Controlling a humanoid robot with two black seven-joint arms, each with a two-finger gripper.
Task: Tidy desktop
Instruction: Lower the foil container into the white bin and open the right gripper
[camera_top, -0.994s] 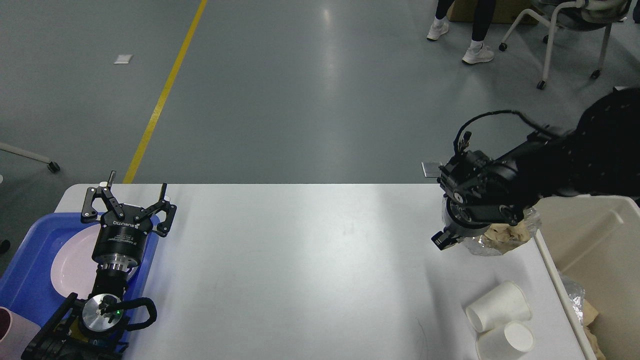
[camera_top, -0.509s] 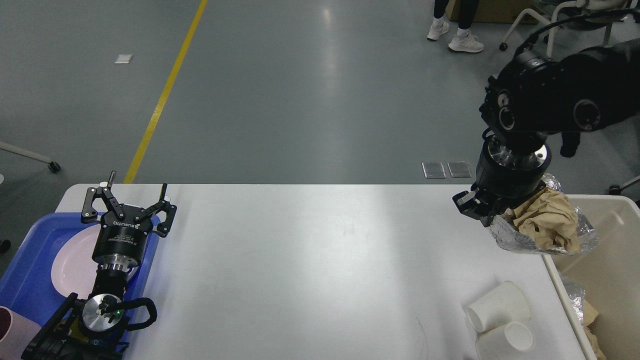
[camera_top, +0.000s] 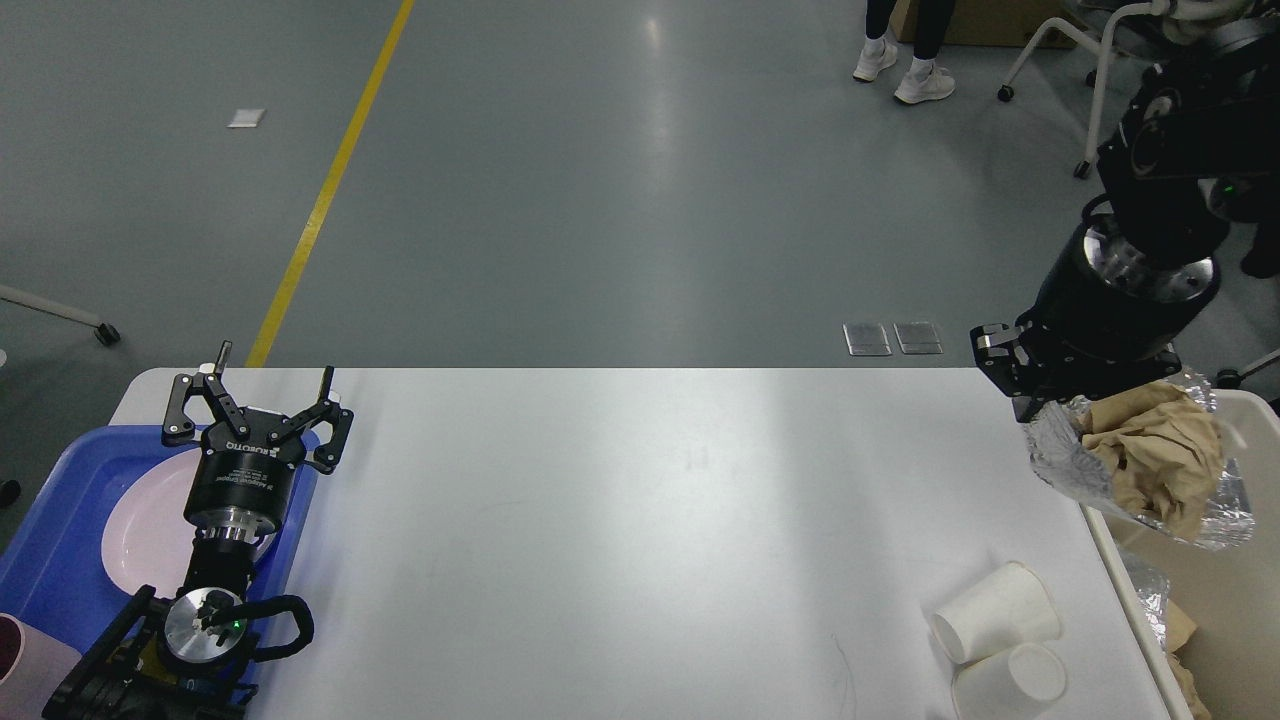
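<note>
Our right gripper (camera_top: 1050, 405) was clamped on a foil-and-paper wad (camera_top: 1145, 465), held above the beige bin (camera_top: 1250, 570). Our left gripper (camera_top: 262, 385) rested spread apart. On the desktop (camera_top: 620, 520), 2 paper cups (camera_top: 1000, 640) were left to clear, we judged.

One legible marking only: white brand lettering "ROBOTIQ" on the black cylindrical body of the left hand (camera_top: 258, 407), printed upside down as seen from the head view. Beneath it sits a line of smaller white print, too fine to read. No other text, number or sign resolves anywhere else in view.
</note>
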